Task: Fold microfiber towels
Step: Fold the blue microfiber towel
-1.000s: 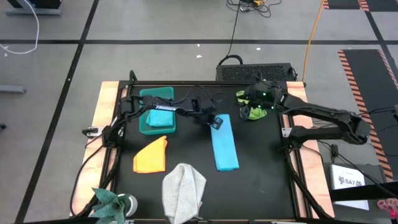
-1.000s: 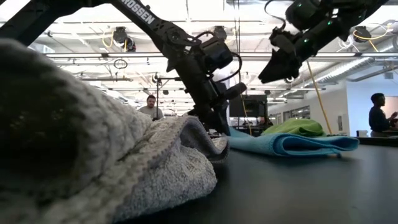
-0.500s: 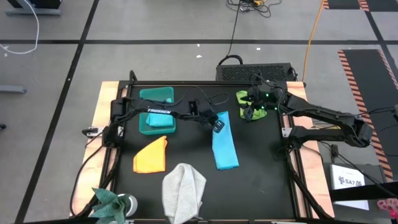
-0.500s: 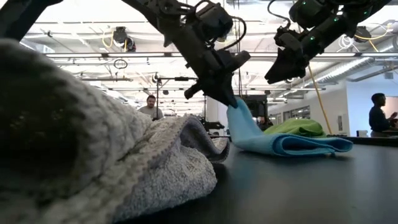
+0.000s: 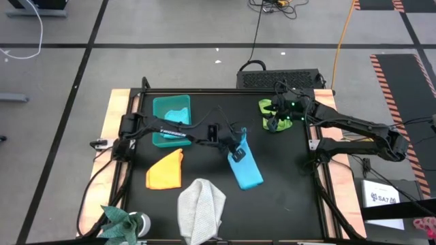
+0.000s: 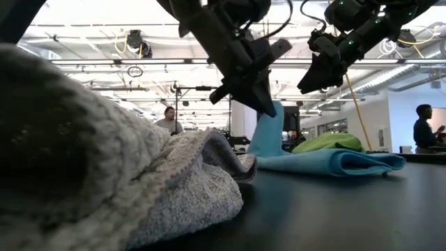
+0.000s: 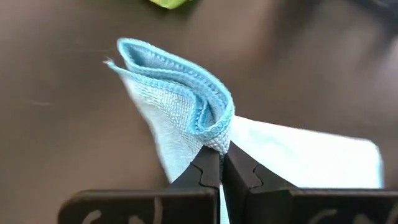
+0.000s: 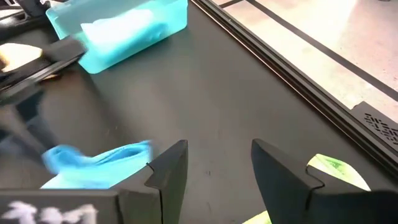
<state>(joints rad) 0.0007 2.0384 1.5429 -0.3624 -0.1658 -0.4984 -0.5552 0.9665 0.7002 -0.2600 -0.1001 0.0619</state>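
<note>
High view shows readable lettering; left gripper (image 5: 238, 151) is clenched on the light blue towel (image 5: 246, 170), lifting its edge; right gripper (image 5: 278, 120) hovers spread above the lime green towel (image 5: 268, 105)

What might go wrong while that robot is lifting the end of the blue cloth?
The left hand pinches only the very edge of the light blue towel, so it could slip free. The rest lies loose on the table and may drag crooked rather than fold. The right hand hovers open above the lime green towel, not steadying anything.

Towel (image 5: 199, 209) beside plant (image 5: 119, 221)
</note>
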